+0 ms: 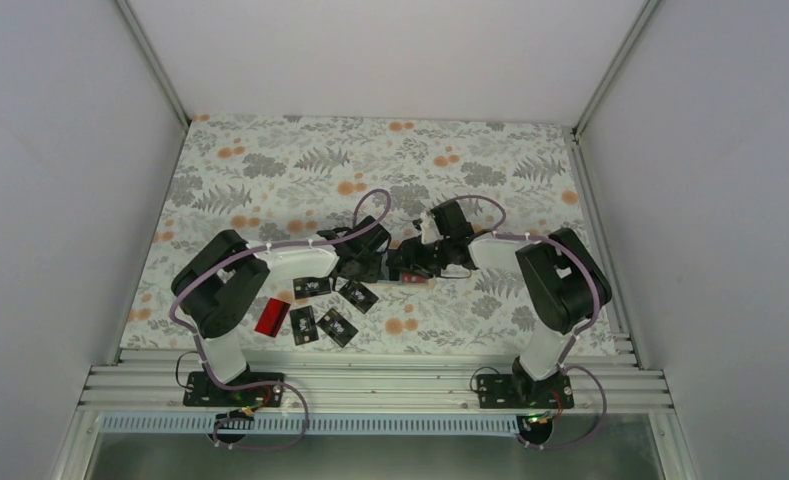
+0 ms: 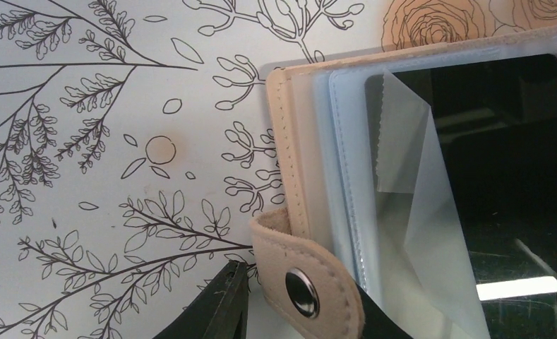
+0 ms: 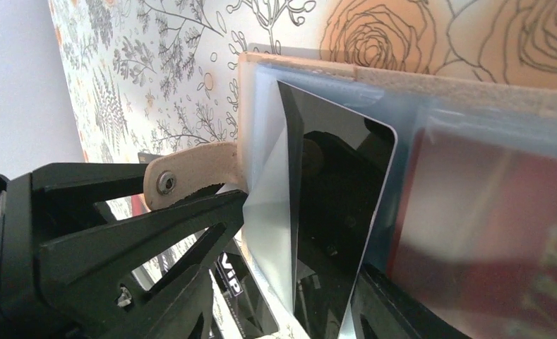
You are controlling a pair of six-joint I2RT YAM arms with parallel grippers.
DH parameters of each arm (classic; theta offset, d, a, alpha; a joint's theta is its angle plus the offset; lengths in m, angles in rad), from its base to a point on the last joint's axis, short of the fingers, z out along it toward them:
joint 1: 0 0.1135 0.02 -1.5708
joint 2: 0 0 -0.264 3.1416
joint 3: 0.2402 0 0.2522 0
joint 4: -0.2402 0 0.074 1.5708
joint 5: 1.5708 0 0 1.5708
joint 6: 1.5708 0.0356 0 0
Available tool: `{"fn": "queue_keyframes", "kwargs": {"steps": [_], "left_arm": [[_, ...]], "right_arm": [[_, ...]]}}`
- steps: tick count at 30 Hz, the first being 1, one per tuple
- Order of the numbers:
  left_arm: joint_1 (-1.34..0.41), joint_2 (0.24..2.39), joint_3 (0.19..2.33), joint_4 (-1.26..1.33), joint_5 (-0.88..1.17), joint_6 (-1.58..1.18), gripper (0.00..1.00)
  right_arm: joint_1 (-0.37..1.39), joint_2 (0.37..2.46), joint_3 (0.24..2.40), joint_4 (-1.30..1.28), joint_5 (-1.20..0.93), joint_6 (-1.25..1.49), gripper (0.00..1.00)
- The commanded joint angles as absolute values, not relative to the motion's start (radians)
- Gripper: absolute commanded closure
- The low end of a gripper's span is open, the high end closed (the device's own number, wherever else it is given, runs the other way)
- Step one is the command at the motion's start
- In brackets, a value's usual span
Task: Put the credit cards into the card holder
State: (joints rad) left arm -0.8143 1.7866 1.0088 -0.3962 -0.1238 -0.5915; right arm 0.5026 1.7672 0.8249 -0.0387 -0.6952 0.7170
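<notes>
The holder (image 2: 289, 141) lay open near the middle of the tabletop (image 1: 270, 160), between both arms. The left end effector (image 3: 234, 196) was narrow and stood at the edge of the holder by the snap strap (image 2: 300, 289). A black card (image 2: 494, 162) sat in a pocket. The right end effector (image 1: 420, 265) was just beside the holder, and it was about half open.

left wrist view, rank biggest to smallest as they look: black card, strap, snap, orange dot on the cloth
1. black card
2. strap
3. snap and orange dot: about alike, so not ranked
</notes>
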Motion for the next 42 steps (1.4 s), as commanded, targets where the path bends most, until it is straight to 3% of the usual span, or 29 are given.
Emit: {"fn": "queue_keyframes", "kwargs": {"steps": [1,6,27,42], "left_arm": [[-0.815,1.785,0.983,-0.405,-0.111,-0.597,0.74],[-0.817,1.782,0.983,-0.405,-0.111,-0.598,0.73],[-0.816,1.781,0.977,-0.399,-0.112,-0.6,0.74],[-0.816,1.784,0.968,-0.376,-0.111,-0.603,0.74]], "right_arm": [[0.511,1.722,0.854,-0.093,-0.667,0.698,0.47],[0.511,1.721,0.874,-0.111,-0.662,0.683,0.43],[0.538,1.778,0.94,-0.194,-0.665,0.647,0.43],[0.562,1.759,1.03,-0.389,-0.555,0.581,0.28]]}}
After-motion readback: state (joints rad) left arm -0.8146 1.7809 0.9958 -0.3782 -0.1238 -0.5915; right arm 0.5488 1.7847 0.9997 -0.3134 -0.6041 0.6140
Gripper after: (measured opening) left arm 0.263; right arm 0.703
